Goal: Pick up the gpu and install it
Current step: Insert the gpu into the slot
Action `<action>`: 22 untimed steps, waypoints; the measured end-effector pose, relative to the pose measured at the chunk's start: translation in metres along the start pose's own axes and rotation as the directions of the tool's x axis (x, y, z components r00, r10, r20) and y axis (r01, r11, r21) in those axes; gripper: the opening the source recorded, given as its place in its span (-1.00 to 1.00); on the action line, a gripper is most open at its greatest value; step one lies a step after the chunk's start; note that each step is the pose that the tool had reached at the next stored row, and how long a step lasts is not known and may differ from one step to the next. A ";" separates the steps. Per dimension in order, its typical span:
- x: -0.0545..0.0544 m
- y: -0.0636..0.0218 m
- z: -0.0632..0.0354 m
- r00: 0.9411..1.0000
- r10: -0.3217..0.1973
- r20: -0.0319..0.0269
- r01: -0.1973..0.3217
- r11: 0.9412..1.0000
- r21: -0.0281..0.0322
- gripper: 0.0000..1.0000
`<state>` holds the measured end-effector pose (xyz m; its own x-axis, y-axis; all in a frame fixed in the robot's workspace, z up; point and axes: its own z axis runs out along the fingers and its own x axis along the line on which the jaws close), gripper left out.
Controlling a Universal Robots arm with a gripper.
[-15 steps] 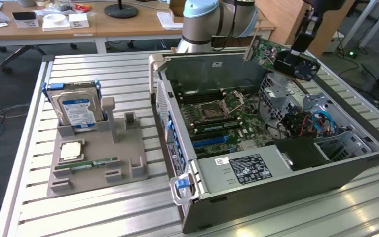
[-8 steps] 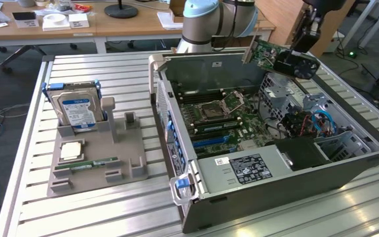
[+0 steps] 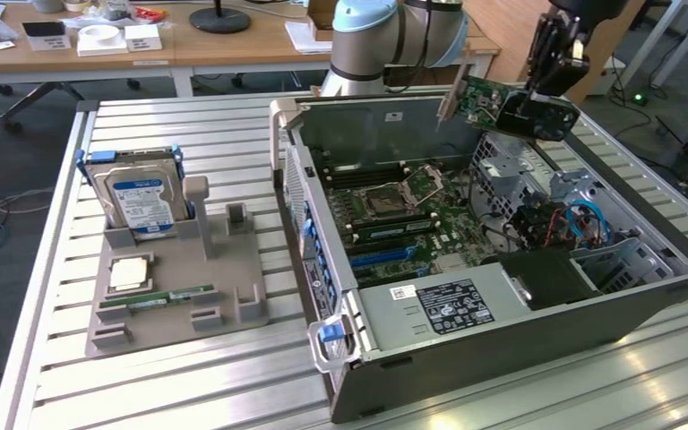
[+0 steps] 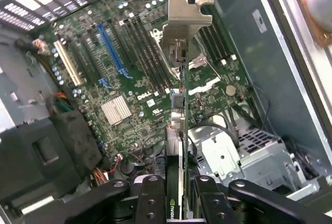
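Note:
My gripper [image 3: 555,79] is shut on the gpu [image 3: 502,105], a green card with a black fan face and a silvery end bracket [image 3: 450,97]. It hangs tilted in the air over the back right of the open computer case [image 3: 631,309]. In the wrist view the gpu [image 4: 179,120] shows edge-on between my fingers [image 4: 150,200], its bracket [image 4: 185,14] pointing away from the wrist. The motherboard [image 4: 129,86] lies beneath it, well apart, with a blue slot [image 4: 110,47] and a white slot [image 4: 66,63] off to one side of the card.
On the exterior view's left a grey holder [image 3: 176,309] carries a blue-labelled hard drive [image 3: 141,197], a processor [image 3: 129,271] and a green RAM stick [image 3: 159,297]. Inside the case are a power supply [image 3: 446,305], drive cages [image 3: 613,260] and cables [image 3: 547,224]. Desks stand behind.

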<state>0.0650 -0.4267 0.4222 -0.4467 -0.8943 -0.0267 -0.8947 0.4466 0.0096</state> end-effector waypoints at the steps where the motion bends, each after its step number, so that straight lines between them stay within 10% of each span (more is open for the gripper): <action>1: 0.000 0.0000 0.0001 1.000 -0.018 0.000 0.018 1.000 0.000 -0.47; 10: 0.000 0.0000 0.0004 0.984 -0.180 -0.001 0.180 0.984 -0.005 -0.47; 22: 0.000 0.0000 0.0007 0.934 -0.358 -0.002 0.358 0.934 -0.010 -0.47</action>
<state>0.0650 -0.4267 0.4214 -0.0968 -0.9949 -0.0267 -0.9953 0.0966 0.0096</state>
